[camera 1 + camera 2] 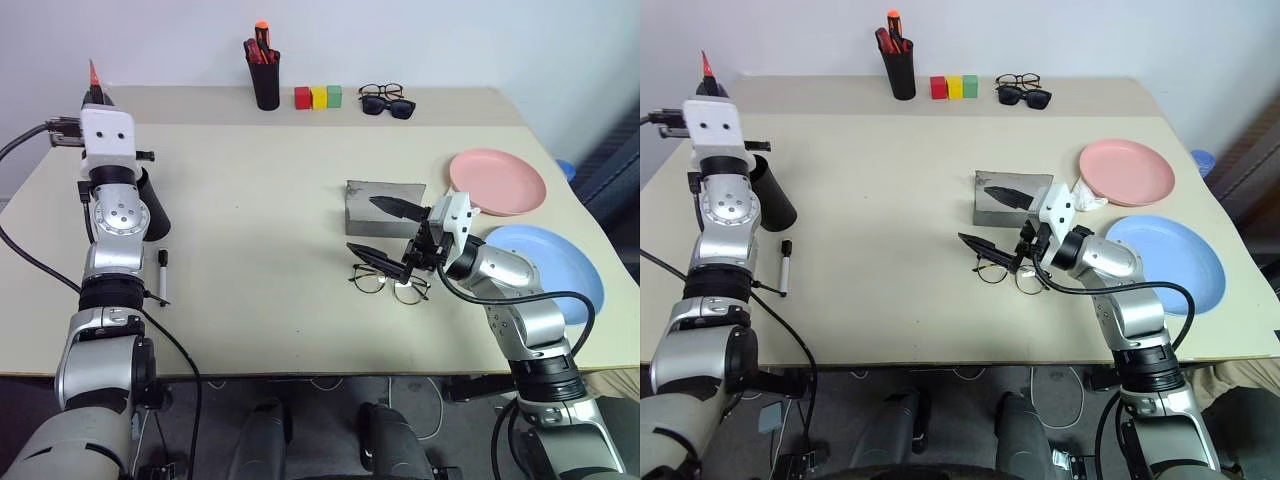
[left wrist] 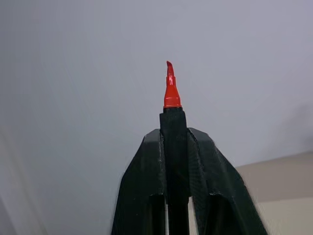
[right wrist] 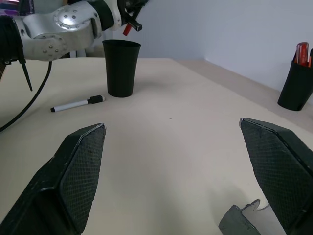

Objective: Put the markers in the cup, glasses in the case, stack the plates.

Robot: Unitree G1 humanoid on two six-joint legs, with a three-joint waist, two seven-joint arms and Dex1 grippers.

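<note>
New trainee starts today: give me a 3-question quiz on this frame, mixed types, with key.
1. True or false: the red marker is clamped between the left gripper's fingers.
2. Multiple choice: the glasses lie A) inside the case, B) on the table under the right gripper, C) on the pink plate.
3. Fill in: the marker lying on the table beside the cup has a white body and a ____ cap.

Key: 1 true; 2 B; 3 black.
</note>
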